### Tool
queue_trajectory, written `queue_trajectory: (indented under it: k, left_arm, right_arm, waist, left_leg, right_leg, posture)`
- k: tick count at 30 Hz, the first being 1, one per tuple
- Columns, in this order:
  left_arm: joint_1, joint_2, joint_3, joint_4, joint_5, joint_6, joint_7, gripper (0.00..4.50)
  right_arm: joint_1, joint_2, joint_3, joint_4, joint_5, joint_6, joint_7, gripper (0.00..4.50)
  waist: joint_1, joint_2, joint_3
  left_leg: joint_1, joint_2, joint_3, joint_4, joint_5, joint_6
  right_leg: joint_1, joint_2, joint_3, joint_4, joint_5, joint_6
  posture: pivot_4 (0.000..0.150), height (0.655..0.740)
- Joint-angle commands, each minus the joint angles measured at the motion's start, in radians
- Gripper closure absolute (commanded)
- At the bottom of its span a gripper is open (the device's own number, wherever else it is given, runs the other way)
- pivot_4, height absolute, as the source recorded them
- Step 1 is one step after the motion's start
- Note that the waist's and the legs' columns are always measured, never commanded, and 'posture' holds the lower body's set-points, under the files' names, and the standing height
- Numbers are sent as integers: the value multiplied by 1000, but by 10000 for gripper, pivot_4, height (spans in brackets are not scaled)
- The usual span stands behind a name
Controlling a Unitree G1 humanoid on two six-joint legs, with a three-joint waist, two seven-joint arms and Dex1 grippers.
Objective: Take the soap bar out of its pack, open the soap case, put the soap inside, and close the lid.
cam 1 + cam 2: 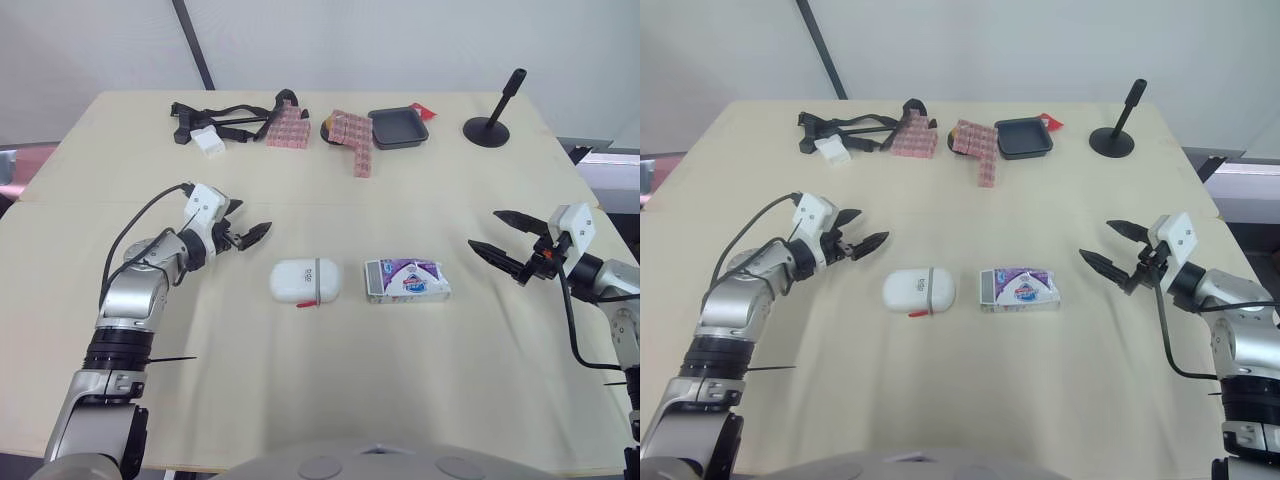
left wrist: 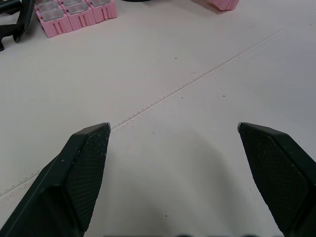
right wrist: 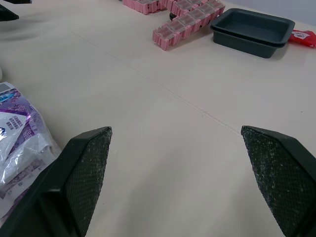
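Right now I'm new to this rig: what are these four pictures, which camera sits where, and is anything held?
It is a two-armed humanoid robot at a beige table. The two wide pictures come from a stereo camera on its head, looking down over both arms. The two close pictures come from wrist cameras, looking out between each hand's black fingers. The left hand and right hand are both open and hold nothing. Between them lie a closed white soap case and, beside it, the purple soap pack. At the far edge are pink boxes, a black tray, black straps and a black stand.
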Motion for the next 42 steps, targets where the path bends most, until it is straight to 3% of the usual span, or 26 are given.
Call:
queue_trajectory:
  k: [1, 27, 31, 34, 39, 42]
  left_arm:
    - [-4, 12, 31, -18, -15, -32, -10, 787]
    - [-28, -19, 45, 65, 4, -206, 27, 787]
    - [-59, 10, 58, 88, -56, -184, -71, 787]
    - [-53, 51, 61, 70, -137, -234, -274, 787]
    - [56, 186, 30, -74, -256, -168, -594, 787]
    - [140, 227, 48, -156, -300, -162, -664, 787]
  right_arm:
    - [0, -15, -30, -24, 7, -9, -3, 0]
    - [2, -21, -34, 8, -7, -28, -3, 0]
    - [0, -27, -32, 14, -9, -29, -1, 0]
    - [-2, -32, -31, 16, -11, -27, 2, 0]
    - [-15, -56, -29, 42, -17, -29, 28, 0]
    - [-19, -63, -25, 54, -20, -37, 40, 0]
  waist:
    - [0, 0, 0]
    - [0, 0, 0]
    - [0, 0, 0]
    - [0, 0, 0]
    - [0, 0, 0]
    - [2, 0, 0]
  left_leg:
    - [0, 0, 0, 0, 0, 0]
    - [-3, 0, 0, 3, 1, 1]
    - [-3, 0, 0, 3, 1, 1]
    - [-3, 0, 1, 3, 1, 1]
    - [-3, 0, 3, 4, 1, 1]
    - [-9, 1, 3, 4, 1, 1]
  right_leg:
    - [0, 0, 0, 0, 0, 0]
    - [-2, -1, -1, 3, 0, 0]
    - [-2, -1, -1, 3, 0, 0]
    - [-4, -1, -1, 5, 0, 0]
    - [-11, -1, 1, 11, 0, 0]
    - [-14, -1, 1, 11, 0, 0]
  posture:
    - [1500, 7400]
    - [1500, 7400]
    - [1500, 7400]
    - [1500, 7400]
    - [1500, 7400]
    - [1500, 7400]
